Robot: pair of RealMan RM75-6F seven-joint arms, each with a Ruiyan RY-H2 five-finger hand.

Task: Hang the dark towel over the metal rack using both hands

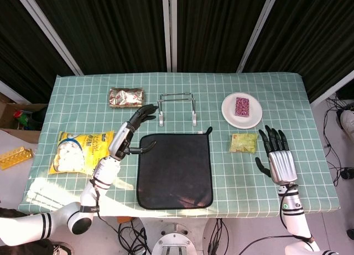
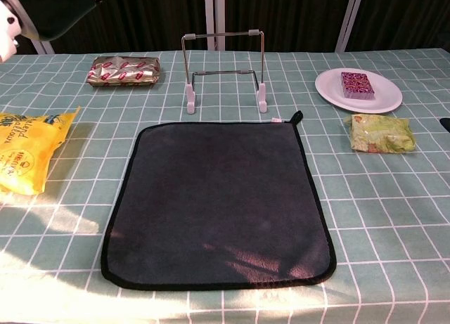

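A dark towel [image 1: 175, 170] [image 2: 221, 201] lies flat on the checked table, its hanging loop at the far right corner. Just behind it stands the metal rack [image 1: 176, 109] [image 2: 224, 72] on white feet, bare. My left hand [image 1: 133, 131] hovers above the table at the towel's far left corner, fingers spread, holding nothing. My right hand [image 1: 278, 154] hovers above the table well to the right of the towel, fingers apart and empty. Neither hand touches the towel. The chest view shows neither hand clearly.
A yellow snack bag [image 1: 80, 150] [image 2: 24, 150] lies left of the towel. A foil packet [image 1: 126, 97] [image 2: 126, 70] sits behind the left hand. A white plate [image 1: 241, 111] [image 2: 358, 91] with a purple item and a green packet [image 1: 244, 142] [image 2: 380, 135] sit at the right.
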